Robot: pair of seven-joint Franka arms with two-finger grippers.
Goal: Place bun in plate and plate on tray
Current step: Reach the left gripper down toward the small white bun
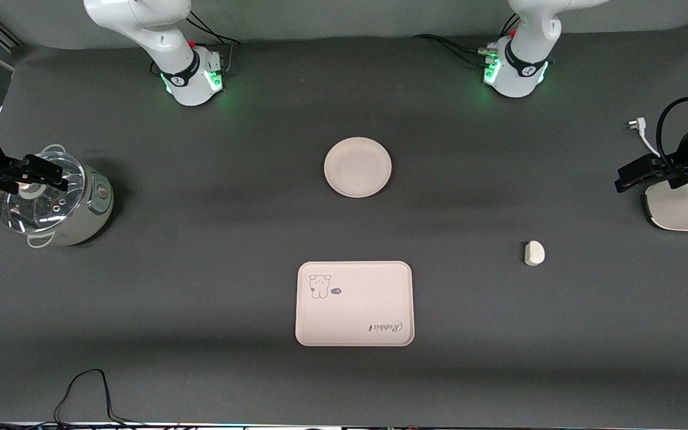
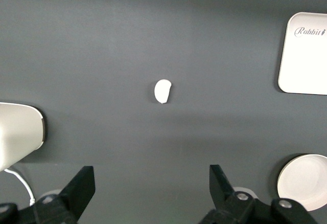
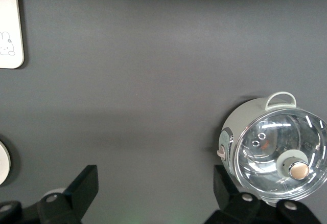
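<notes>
The left gripper hangs in the air at the left arm's end of the counter, over a white rounded-corner appliance that lies there; its jaws are spread wide and hold nothing, the two dark fingers standing well apart in the left wrist view. The right gripper hangs at the right arm's end, over a small pale-green cooker with a glass lid and a metal knob; its jaws are likewise released and empty. Out from the left gripper, the bun lies alone on the bare dark counter, toward the left arm's end, nearer the front camera than the white appliance and well apart from everything else. The plate sits empty at about the middle of the counter between the two arms' ends, well apart from the bun. The tray, with its small cartoon animal drawing and "Rabbit" script, lies flat and empty, nearer to the front camera than the plate and apart from it. A white power plug on its cable lies near the white appliance, farther from the front camera.
</notes>
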